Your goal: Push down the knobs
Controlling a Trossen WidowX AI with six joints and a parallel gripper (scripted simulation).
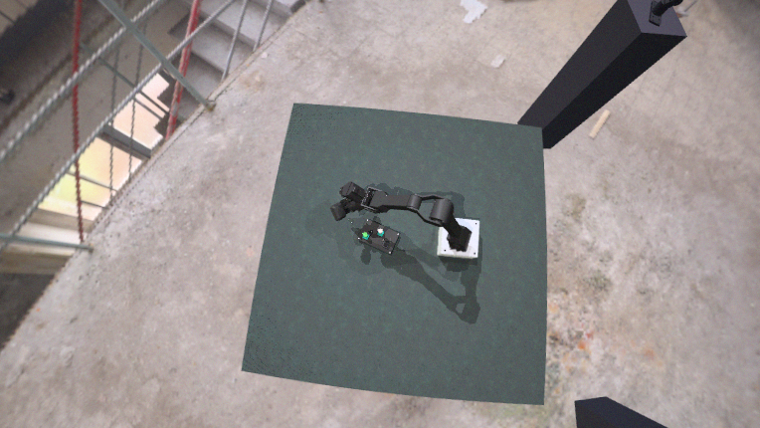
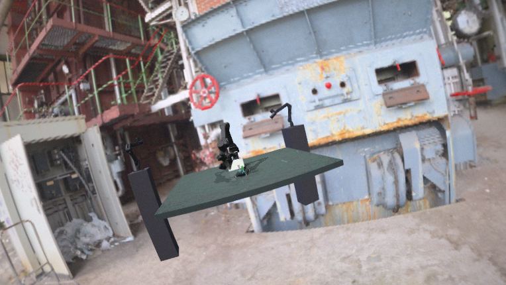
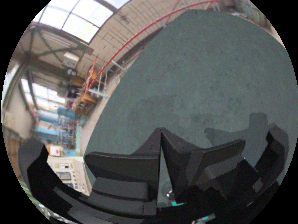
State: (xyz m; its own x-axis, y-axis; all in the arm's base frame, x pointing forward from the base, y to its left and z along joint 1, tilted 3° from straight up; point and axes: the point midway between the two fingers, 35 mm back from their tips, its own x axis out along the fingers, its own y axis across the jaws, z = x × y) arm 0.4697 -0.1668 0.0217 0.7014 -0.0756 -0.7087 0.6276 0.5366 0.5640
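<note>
While the fingers (image 1: 346, 208) are shut on nothing beside the board (image 1: 378, 238) mid-bench (image 1: 318, 329), centre them over the green knob (image 1: 365, 235), press straight down, avoid side load.

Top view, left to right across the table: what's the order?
Black end effector, shut and empty → green-capped knob → white-capped knob on the small dark circuit board → black elbow joint of the arm → white square base plate.
</note>
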